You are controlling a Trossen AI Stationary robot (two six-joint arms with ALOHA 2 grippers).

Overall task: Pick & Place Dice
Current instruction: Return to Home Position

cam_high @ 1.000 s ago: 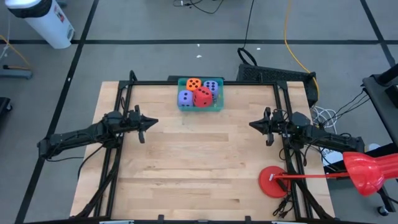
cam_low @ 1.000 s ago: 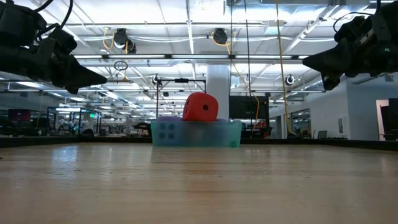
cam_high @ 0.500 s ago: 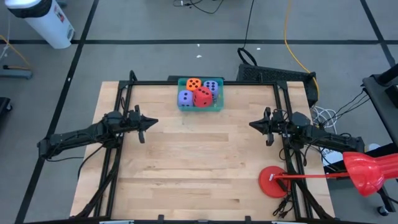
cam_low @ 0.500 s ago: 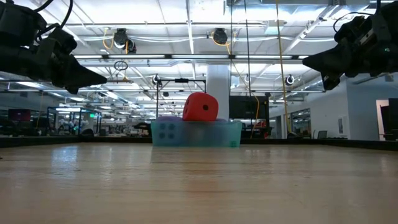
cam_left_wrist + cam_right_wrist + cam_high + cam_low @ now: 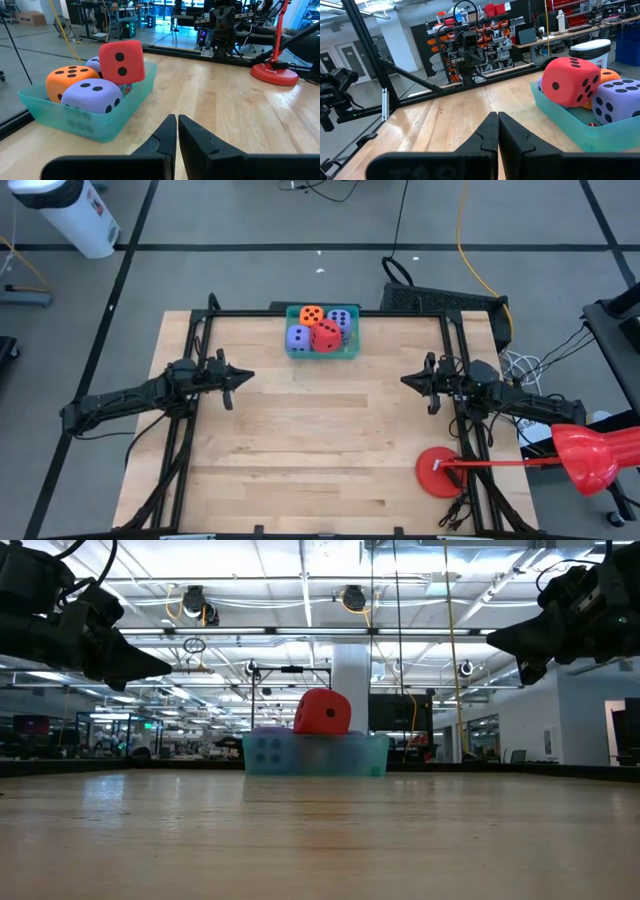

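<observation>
All four dice (image 5: 326, 334) lay in the green bin (image 5: 322, 356), well clear of the left gripper (image 5: 243, 377) and right gripper (image 5: 407, 380), both clenched empty; only homing seemed left.

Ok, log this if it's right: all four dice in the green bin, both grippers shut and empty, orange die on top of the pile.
One error: the red die sits on top, not the orange die, as the low view shows. All four are in the green bin; left gripper and right gripper are shut and empty.
</observation>
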